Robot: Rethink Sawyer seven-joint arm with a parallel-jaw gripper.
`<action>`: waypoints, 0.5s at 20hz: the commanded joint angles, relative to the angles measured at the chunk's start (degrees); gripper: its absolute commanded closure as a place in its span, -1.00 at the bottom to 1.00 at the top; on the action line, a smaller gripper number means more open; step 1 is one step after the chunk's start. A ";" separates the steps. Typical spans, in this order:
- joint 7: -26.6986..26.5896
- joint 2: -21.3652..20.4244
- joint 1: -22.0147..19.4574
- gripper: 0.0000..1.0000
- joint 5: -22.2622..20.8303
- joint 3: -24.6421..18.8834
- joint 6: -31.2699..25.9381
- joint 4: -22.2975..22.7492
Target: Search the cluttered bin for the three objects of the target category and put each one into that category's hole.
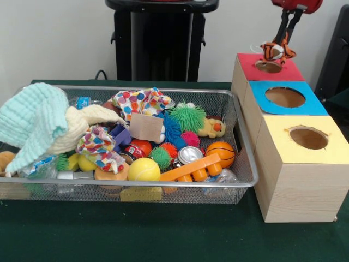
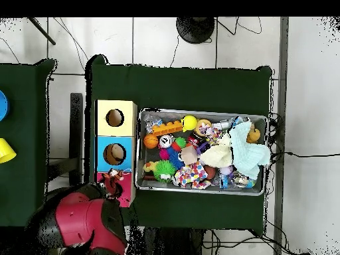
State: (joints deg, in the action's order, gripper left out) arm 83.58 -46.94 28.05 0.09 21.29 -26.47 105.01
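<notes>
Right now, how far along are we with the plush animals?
Nothing can be confirmed as dropped yet; the box's inside is hidden. In hand: the tool holds the tiger-striped plush directly over the hole of the red-topped box. Left: the yellow duck still lies in the wire bin, and a tan furry bit shows at the bin's end.

Bin [image 1: 240, 139]: on the worktop [image 1: 163, 234], left of three boxes.
Boxes [image 1: 305, 180]: one row, front to back.
Tiger toy [image 1: 275, 51]: above the rearmost hole [image 1: 268, 66].
</notes>
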 commanded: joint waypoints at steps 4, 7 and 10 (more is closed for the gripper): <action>16.01 -0.93 -1.38 1.00 4.16 -1.36 -2.59 3.69; 16.03 -1.15 -1.68 1.00 4.78 -2.11 -0.64 5.19; 15.88 -1.66 -1.66 1.00 5.26 -2.56 1.21 7.24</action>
State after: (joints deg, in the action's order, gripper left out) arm 83.58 -48.23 28.05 2.34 21.63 -26.49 105.77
